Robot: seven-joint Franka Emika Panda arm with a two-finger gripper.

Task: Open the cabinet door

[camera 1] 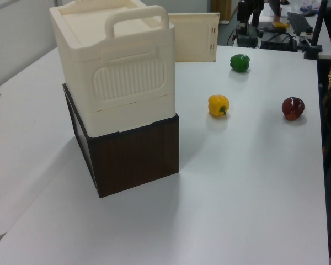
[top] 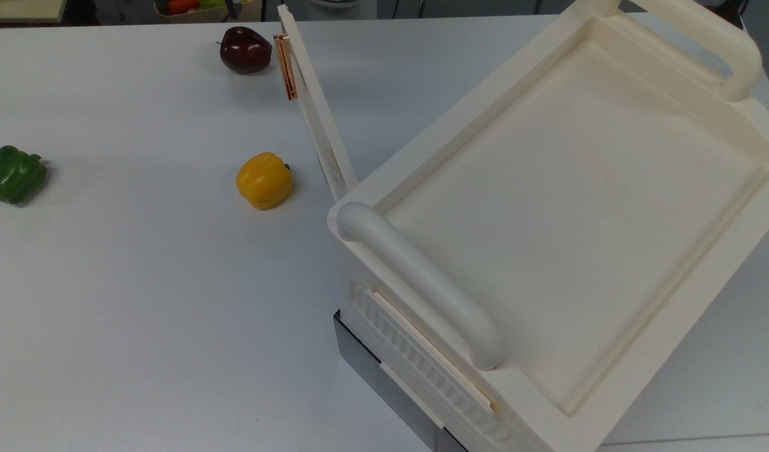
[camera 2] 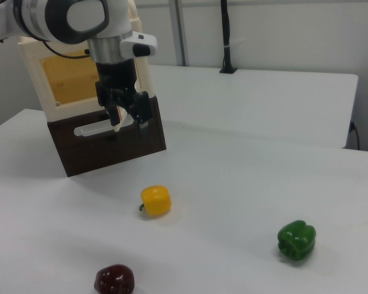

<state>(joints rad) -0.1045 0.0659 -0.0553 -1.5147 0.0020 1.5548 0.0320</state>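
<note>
Cream-white cabinet [top: 547, 207] stands with its cabinet door [top: 315, 119] swung open; gripper [camera 2: 127, 116] fingers apart, holding nothing.

- yellow bell pepper [top: 264, 181] lying on white table [top: 139, 282], mid-table
- dark red apple [top: 245, 50] near the top view's far edge
- green bell pepper [top: 12, 174] at the top view's left, well apart from others
- dark base block [camera 1: 133, 157] on table
</note>
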